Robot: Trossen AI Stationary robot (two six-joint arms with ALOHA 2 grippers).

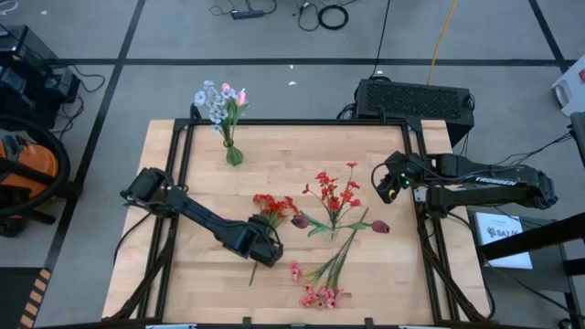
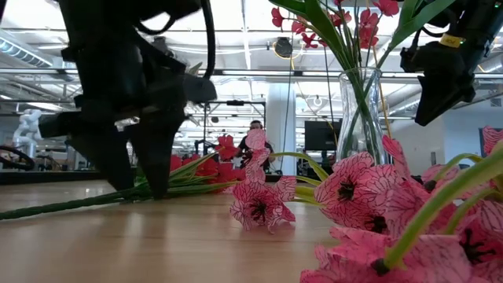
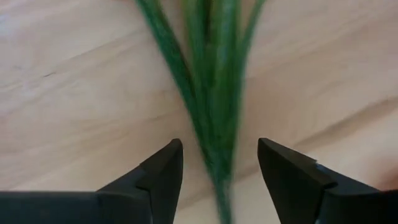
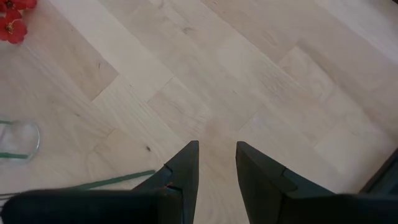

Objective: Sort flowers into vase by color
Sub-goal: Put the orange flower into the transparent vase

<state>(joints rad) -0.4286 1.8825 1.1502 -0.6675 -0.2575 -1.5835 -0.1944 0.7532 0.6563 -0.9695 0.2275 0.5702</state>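
A red-bloomed spray (image 1: pixel 271 206) lies on the wooden table, its green stems (image 3: pixel 214 93) running toward the near edge. My left gripper (image 1: pixel 267 254) is open and lowered over those stems, one finger on each side (image 3: pixel 217 162), tips near the tabletop in the low view (image 2: pixel 137 169). I cannot see it touching them. A clear glass vase (image 2: pixel 363 118) holds more red sprays (image 1: pixel 334 194). My right gripper (image 1: pixel 388 183) hovers right of it, fingers a little apart and holding nothing (image 4: pixel 217 165).
A second vase (image 1: pixel 234 153) at the table's far edge holds pale blue-white flowers (image 1: pixel 219 99). Two dark maroon tulips (image 1: pixel 300 221) (image 1: pixel 380 226) stand in the clear glass vase, and pink sprays (image 1: pixel 315 294) lie on the table toward its near edge. Bare wood shows on the left side. A person stands in the room behind.
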